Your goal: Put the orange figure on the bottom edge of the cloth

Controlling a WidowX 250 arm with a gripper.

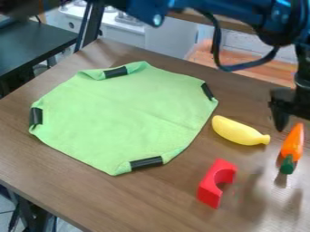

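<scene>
Orange figure off the cloth, at right of the table

Camera view. The orange figure [293,142], carrot-shaped with a green end [288,165], is on the right side of the brown table [151,204], well apart from the cloth [121,113]. Its green end points toward the lower part of the view; its orange end is up near the gripper [283,108]. The gripper hangs at the right edge, over the upper end of the figure. It is open; whether it touches the figure cannot be told.

Cloth: light green, spread at left and centre, edges partly folded. Four black strips lie along its rim: upper [115,72], right [207,91], left [36,116] and bottom [146,162].

Other objects: a yellow banana [236,130] lies between cloth and figure, stem toward the figure. A red arch block [211,183] lies nearer the camera, below the banana, its hollow facing right.
</scene>
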